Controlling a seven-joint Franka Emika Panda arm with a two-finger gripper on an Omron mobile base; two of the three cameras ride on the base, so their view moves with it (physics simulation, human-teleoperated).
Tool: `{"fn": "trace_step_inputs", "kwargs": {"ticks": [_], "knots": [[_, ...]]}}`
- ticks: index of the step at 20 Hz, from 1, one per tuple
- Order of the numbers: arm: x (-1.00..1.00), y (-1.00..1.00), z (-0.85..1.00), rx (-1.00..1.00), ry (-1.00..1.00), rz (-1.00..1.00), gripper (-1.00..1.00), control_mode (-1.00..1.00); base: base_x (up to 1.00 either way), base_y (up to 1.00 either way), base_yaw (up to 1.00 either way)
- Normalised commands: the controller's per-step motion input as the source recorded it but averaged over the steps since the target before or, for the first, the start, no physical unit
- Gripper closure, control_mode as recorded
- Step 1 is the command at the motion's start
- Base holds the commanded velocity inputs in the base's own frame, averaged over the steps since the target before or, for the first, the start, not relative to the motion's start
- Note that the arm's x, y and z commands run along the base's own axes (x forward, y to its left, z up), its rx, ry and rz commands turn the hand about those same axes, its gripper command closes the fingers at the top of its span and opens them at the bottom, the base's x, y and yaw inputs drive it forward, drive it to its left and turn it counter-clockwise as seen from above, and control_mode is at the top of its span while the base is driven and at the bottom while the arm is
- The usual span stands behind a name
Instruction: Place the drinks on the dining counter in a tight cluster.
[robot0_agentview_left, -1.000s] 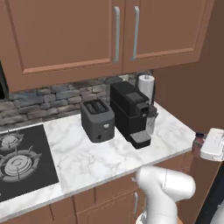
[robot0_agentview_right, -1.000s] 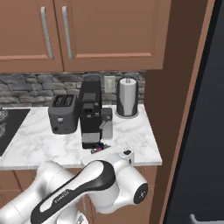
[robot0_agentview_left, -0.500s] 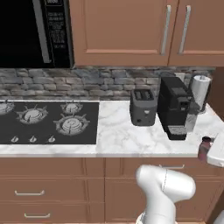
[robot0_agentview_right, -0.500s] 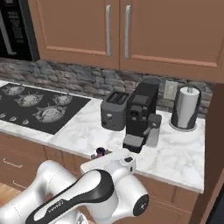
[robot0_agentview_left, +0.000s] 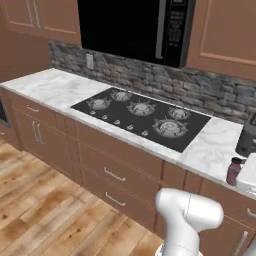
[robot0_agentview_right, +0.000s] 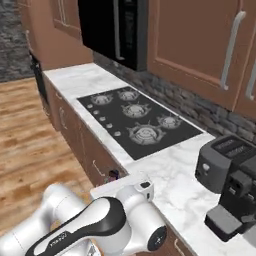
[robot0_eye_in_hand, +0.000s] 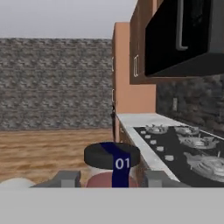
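My claw (robot0_eye_in_hand: 111, 178) was clamped on the tiny reddish-brown bottle (robot0_eye_in_hand: 111, 158), its dark cap and blue label sitting right between my two finger tips, so that drink was up in the air with me rather than standing on any desk. From the base I could see the same bottle (robot0_agentview_left: 233, 171) riding beside my hand, just off the edge of the marble desk (robot0_agentview_left: 210, 150). What had changed was the view, not the things: a second ago the toaster (robot0_agentview_right: 222, 162) and coffee machine (robot0_agentview_right: 240, 205) faced my base squarely, and now they had slid off to one side while the cooktop (robot0_agentview_left: 142, 115), the black microwave (robot0_agentview_left: 135, 25) above it and a long stretch of wooden floor (robot0_agentview_left: 45, 200) had come round. I took that to mean my base was turning away to carry this drink toward the dining desk, with the setting-down not yet done.
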Motion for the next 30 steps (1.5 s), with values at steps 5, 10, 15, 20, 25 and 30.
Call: {"fn": "trace_step_inputs", "kwargs": {"ticks": [5, 10, 15, 20, 25, 30], "knots": [[0.0, 0.0, 0.0, 0.0, 0.0, 0.0, 1.0, 1.0, -0.09, 0.15, 1.0], [0.0, 0.0, 0.0, 0.0, 0.0, 0.0, 1.0, 1.0, -0.04, 0.07, 1.0], [0.0, 0.0, 0.0, 0.0, 0.0, 0.0, 1.0, 1.0, 0.08, 0.0, 0.92], [0.0, 0.0, 0.0, 0.0, 0.0, 0.0, 1.0, 1.0, 0.34, 0.0, 0.7], [0.0, 0.0, 0.0, 0.0, 0.0, 0.0, 1.0, 1.0, 0.72, 0.0, 0.23], [0.0, 0.0, 0.0, 0.0, 0.0, 0.0, 1.0, 1.0, 0.85, 0.0, 0.04]]}}
